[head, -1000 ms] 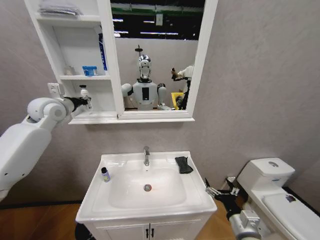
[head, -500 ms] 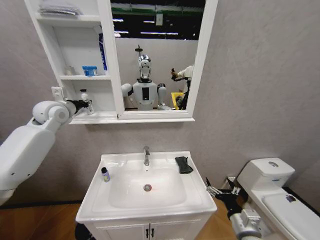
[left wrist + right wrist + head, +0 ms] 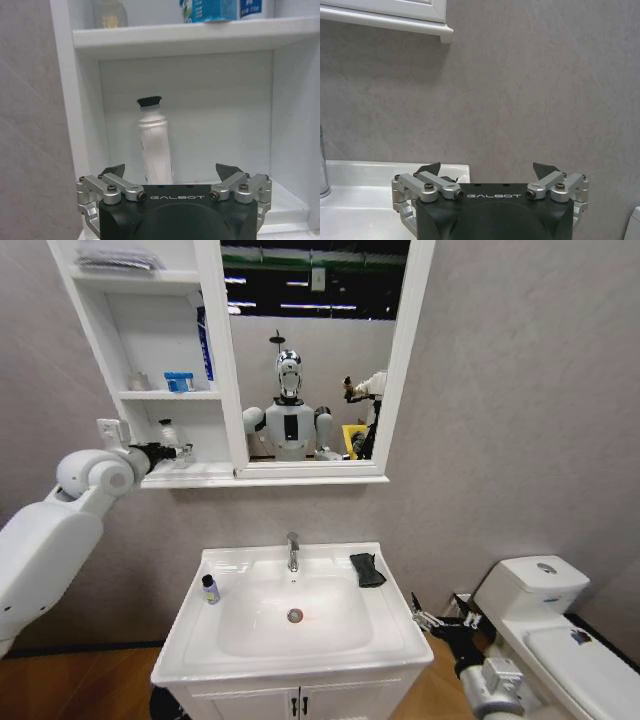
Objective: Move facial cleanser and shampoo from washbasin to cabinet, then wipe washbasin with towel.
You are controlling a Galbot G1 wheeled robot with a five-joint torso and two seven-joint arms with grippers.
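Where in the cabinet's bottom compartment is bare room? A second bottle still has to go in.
Bare shelf lies between the white tube and the compartment's mirror-side wall in the cabinet. The tube's other side has a narrow gap to the outer wall, and the open left gripper fronts it.

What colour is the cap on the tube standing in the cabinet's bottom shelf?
Black, on a white tube; the left wrist view shows it best.

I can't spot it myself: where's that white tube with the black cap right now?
The white tube stands upright in the cabinet's bottom compartment, left of the mirror, just ahead of the open left gripper.
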